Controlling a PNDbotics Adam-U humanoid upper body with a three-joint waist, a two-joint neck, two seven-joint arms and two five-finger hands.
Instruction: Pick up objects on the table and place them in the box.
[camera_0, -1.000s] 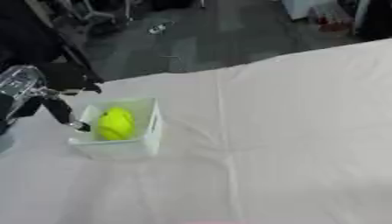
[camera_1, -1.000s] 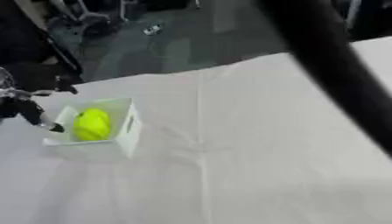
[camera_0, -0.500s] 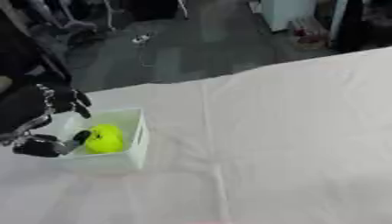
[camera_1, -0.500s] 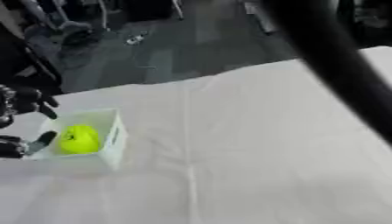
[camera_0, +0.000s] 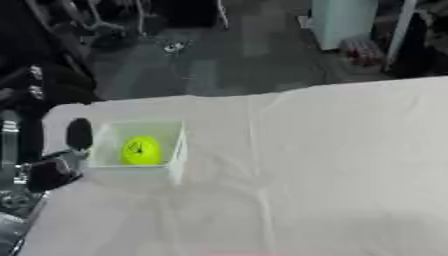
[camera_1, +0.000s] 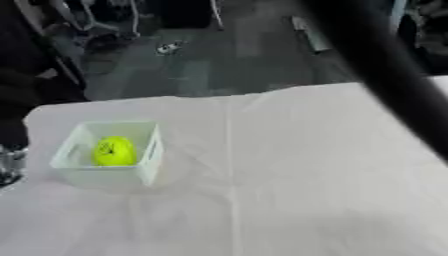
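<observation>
- The left robot hand (camera_0: 54, 170) has drawn back from the box to the worktop's (camera_0: 332, 165) left edge; whether its fingers are spread I cannot tell.
- The yellow-green ball (camera_0: 141, 150) now lies inside the white box (camera_0: 173, 159), released.
- No further objects show on the cloth.

Black robot hand (camera_0: 54, 170), rounded fingertips, silver joints

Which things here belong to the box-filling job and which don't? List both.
Job:
- box
- yellow-green ball, inside the box
- left hand, beside the box

Not the job:
- white tablecloth
- dark cable or strap, crossing the right eye view
- floor clutter beyond the table
</observation>
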